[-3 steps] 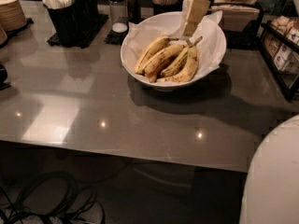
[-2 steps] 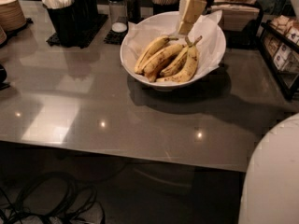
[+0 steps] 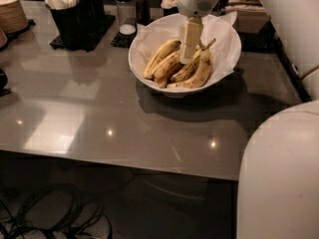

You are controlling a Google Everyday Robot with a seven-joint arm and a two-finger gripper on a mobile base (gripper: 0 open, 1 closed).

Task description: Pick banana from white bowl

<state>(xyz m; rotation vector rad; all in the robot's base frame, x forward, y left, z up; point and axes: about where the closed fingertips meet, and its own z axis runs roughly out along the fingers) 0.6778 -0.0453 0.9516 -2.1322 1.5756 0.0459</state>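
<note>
The white bowl (image 3: 227, 44) stands on the grey table at the back, lined with crumpled white paper. Several yellow bananas lie in it. The freckled banana (image 3: 200, 73) with a dark stem tip curves along the right side. A smoother banana (image 3: 160, 56) lies on the left, with others between them. My gripper (image 3: 186, 58) hangs down from above into the middle of the bowl, its tip on or just above the bananas, right beside the freckled one. It hides part of the bananas behind it.
A black caddy with white utensils (image 3: 75, 14) and shakers (image 3: 127, 9) stand at the back left. A stack of tan plates (image 3: 11, 14) is at the far left. My white arm and body (image 3: 284, 148) fill the right side. Cables lie on the floor below the table edge.
My gripper has come down and to the left, from above the bowl's back rim into the middle of the bowl among the bananas. The bananas have not visibly moved.
</note>
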